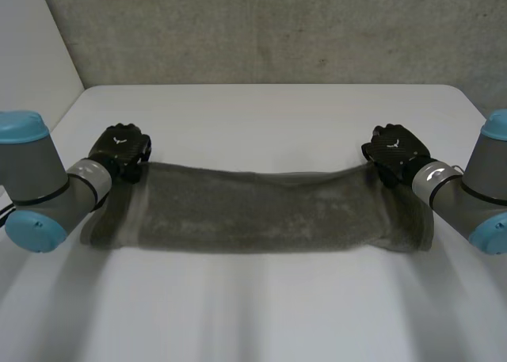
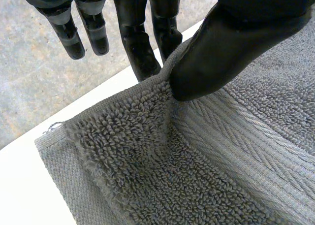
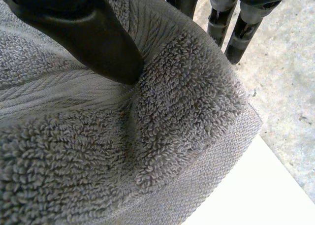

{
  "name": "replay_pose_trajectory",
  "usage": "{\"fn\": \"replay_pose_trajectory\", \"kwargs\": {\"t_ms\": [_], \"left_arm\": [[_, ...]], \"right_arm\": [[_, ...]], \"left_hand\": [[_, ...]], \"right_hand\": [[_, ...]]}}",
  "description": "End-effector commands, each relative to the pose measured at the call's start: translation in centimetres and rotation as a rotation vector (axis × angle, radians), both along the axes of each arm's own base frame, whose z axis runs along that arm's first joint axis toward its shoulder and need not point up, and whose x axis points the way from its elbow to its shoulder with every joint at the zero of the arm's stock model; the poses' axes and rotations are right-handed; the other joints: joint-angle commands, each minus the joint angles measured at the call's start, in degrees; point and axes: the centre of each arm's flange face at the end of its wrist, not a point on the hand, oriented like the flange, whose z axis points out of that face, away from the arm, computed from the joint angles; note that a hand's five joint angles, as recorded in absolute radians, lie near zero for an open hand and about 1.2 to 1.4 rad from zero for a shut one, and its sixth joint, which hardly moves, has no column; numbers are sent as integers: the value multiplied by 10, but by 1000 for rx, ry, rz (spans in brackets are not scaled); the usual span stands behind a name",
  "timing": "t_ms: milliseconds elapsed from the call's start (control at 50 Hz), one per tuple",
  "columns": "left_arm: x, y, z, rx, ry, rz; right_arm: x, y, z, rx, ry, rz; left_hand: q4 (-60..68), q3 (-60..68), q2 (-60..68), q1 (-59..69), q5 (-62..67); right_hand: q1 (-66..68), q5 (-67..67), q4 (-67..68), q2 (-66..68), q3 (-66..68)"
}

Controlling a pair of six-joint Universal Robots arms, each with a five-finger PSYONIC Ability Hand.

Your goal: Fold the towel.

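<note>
While I am watching from the head camera, the grey towel (image 1: 253,211) is lying stretched from left to right across the middle of the white table (image 1: 261,112), with its long near edge resting on the tabletop. The left robot hand (image 1: 120,150) is sitting at the far left corner of the towel, and the right robot hand (image 1: 396,150) is sitting at the far right corner. The far edge is running between them with a slight sag. The two arms are coming in from the near left and near right.

In the left wrist camera, the left robot hand (image 2: 231,43) is pinching the towel (image 2: 197,161). Its thumb is pressing down on the woven band near the hem, while two fingers (image 2: 142,52) are backing the cloth from behind. The other fingers are hanging straight and free beyond the edge. The corner is poking out past the pinch, over the table (image 2: 24,185).

In the right wrist camera, the right robot hand (image 3: 88,33) is pinching too. Its thumb is digging into the towel (image 3: 123,151), and the cloth is bulging over the fingers behind it. Two fingers (image 3: 221,18) are showing past the folded edge. The table (image 3: 246,195) is lying below the corner, and a concrete wall (image 1: 261,29) is standing beyond the table's far edge.
</note>
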Motion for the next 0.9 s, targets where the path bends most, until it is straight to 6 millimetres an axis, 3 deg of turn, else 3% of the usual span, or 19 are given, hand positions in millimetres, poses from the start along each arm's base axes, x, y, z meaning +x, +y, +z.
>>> {"fn": "replay_pose_trajectory", "kwargs": {"t_ms": [20, 120, 160, 180, 200, 240, 260, 300, 340, 480, 520, 580, 620, 720, 800, 840, 860, 900], "left_arm": [[2, 0, -1, 3, -9, 27], [-1, 3, -2, 6, -12, 24], [-2, 4, -2, 7, -12, 19], [-5, 6, -1, 6, -12, 13], [-5, 6, -1, 6, -12, 13], [-9, 10, 0, 10, -14, 0], [-10, 10, 0, 10, -14, 0], [-12, 12, 0, 10, -14, -4], [-15, 14, 1, 8, -16, -8], [-10, 13, 16, -29, -20, 39], [-8, 14, 20, -35, -21, 49], [-5, 17, 29, -49, -13, 61], [-3, 25, 45, -74, -2, 63], [0, 43, 65, -108, 14, 59], [1, 60, 74, -116, 32, 53], [2, 73, 78, -127, 55, 52], [2, 73, 78, -127, 55, 52], [3, 79, 79, -133, 69, 52]], "right_arm": [[0, -1, 1, -8, 0, -7], [-1, -3, 0, -18, 3, -20], [-2, -4, -3, -14, 5, -26], [-2, -3, -4, -9, 7, -29], [-2, -3, -4, -9, 7, -29], [-3, -3, -5, -7, 12, -42], [-3, -3, -5, -7, 12, -42], [-4, -4, -5, -9, 15, -55], [-4, -4, -3, -14, 14, -62], [-7, -5, 15, -55, -2, -85], [-8, -1, 32, -74, -35, -92], [-9, 1, 43, -81, -65, -100], [-13, 8, 65, -96, -125, -112], [-21, 26, 92, -109, -177, -133], [-28, 45, 97, -83, -168, -147], [-34, 65, 90, 7, -145, -162], [-34, 65, 90, 8, -145, -163], [-40, 85, 73, 129, -105, -177]], "left_hand": [[-31, -28, 29, 80, 44], [-31, -28, 29, 80, 44], [-31, -28, 29, 80, 44], [-31, -28, -109, -58, -94], [-31, -28, -111, -60, -95], [-31, -28, -434, -383, -419], [-31, -28, -435, -384, -420], [-31, -28, -497, -446, -482], [-31, -28, -559, -508, -544], [-31, -28, -568, -517, -553], [-31, -28, -570, -519, -554], [-31, -28, -570, -519, -554], [-31, -28, -570, -519, -554], [-31, -28, -568, -517, -553], [-31, -28, -568, -517, -553], [-31, -28, -568, -517, -553], [-31, -28, -568, -517, -553], [-31, -28, -566, -515, -551]], "right_hand": [[48, 29, -44, 33, -27], [38, 20, -44, 23, -27], [-27, -46, -44, -42, -27], [-157, -176, -44, -172, -27], [-159, -177, -44, -174, -27], [-420, -438, -44, -435, -27], [-421, -439, -44, -436, -27], [-652, -671, -44, -667, -27], [-652, -671, -44, -667, -27], [-652, -671, -44, -667, -27], [-652, -671, -44, -667, -27], [-652, -671, -44, -667, -27], [-652, -671, -44, -667, -27], [-652, -671, -44, -667, -27], [-652, -671, -44, -667, -27], [-652, -671, -44, -667, -27], [-652, -671, -44, -667, -27], [-652, -671, -44, -667, -27]]}}
